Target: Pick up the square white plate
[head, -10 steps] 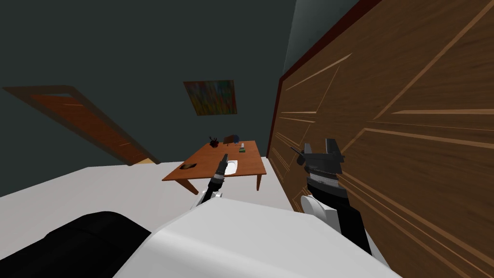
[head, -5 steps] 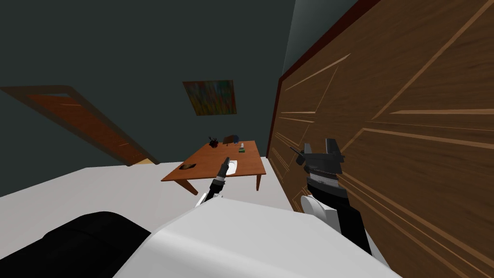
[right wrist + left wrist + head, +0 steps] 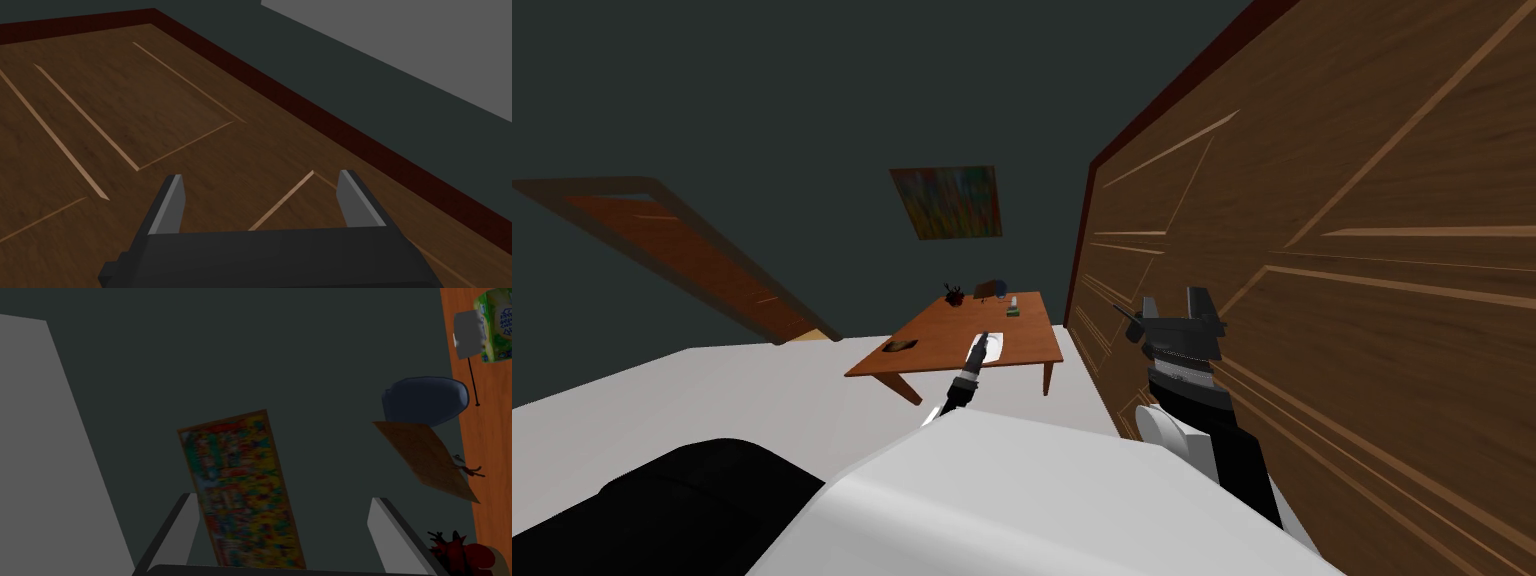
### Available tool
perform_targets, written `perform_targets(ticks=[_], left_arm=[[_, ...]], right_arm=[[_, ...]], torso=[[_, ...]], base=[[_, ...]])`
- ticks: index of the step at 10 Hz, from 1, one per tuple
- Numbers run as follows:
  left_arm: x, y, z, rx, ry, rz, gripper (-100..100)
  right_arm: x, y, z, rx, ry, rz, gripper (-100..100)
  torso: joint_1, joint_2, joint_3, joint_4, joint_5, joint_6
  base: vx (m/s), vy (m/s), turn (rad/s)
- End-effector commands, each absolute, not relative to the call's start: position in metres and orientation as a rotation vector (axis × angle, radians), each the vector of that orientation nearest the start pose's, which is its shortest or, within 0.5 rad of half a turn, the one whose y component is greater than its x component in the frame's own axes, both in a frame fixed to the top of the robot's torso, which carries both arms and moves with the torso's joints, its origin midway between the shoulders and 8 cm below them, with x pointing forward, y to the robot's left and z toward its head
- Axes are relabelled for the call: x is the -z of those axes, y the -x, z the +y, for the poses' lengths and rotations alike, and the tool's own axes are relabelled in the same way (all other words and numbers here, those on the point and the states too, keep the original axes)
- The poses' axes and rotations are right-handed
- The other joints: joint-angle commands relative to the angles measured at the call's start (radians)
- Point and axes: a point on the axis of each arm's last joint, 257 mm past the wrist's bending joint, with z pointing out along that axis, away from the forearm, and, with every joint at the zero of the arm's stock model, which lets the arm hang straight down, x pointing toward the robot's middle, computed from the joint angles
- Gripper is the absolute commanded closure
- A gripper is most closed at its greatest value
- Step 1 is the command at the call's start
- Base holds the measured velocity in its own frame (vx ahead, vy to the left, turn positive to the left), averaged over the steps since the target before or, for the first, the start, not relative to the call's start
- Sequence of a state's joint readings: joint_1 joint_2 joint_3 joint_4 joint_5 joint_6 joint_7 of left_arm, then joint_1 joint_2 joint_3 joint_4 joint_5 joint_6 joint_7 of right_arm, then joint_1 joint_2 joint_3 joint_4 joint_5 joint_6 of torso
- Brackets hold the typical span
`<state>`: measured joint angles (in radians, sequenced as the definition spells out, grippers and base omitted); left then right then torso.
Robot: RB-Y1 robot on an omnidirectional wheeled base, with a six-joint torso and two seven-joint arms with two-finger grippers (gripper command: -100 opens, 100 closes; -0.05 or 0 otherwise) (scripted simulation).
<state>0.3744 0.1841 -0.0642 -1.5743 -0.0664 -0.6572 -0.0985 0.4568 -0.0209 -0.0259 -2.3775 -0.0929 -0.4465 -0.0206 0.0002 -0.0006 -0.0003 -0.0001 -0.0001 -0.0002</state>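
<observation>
The square white plate [image 3: 996, 346] lies flat on the table [image 3: 932, 340], not yet lifted. The left arm [image 3: 967, 375] reaches out towards it with jaws spread wide and empty, so closing in, gripping and lifting remain. The right arm [image 3: 1177, 345] hangs beside the brown panelled wall [image 3: 1362, 250], its jaws also open.

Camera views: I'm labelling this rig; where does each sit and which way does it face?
Head view: on the head, forward and slightly down at the table and white plate; left gripper reaching towards the plate, right gripper raised beside the wood-panelled wall.
Left wrist view: on the left hand, facing the colourful picture on the dark wall, between open fingers.
Right wrist view: on the right hand, facing the wood-panelled wall, fingers open.
Shared: head and left wrist views both show picture and table.
</observation>
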Motion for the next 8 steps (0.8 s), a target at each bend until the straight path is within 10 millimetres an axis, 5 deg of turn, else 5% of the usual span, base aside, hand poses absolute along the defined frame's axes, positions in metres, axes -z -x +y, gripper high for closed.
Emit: perform_targets(ticks=[1, 8], left_arm=[[0.243, -0.406, 0.265, 1.115, 0.757, 1.176, -100], [0.322, -0.4, 0.281, 1.064, 0.893, 1.285, -100]], right_arm=[[-0.072, -0.331, -0.287, -1.395, -0.633, 0.511, 0], [-0.072, -0.331, -0.287, -1.395, -0.633, 0.511, 0]], torso=[[0.0, 0.0, 0.0, 0.0, 0.0, 0.0], [0.001, -0.001, 0.0, 0.0, 0.0, 0.0]], base=[[0.0, 0.0, 0.0], [0.015, 0.007, 0.005]])
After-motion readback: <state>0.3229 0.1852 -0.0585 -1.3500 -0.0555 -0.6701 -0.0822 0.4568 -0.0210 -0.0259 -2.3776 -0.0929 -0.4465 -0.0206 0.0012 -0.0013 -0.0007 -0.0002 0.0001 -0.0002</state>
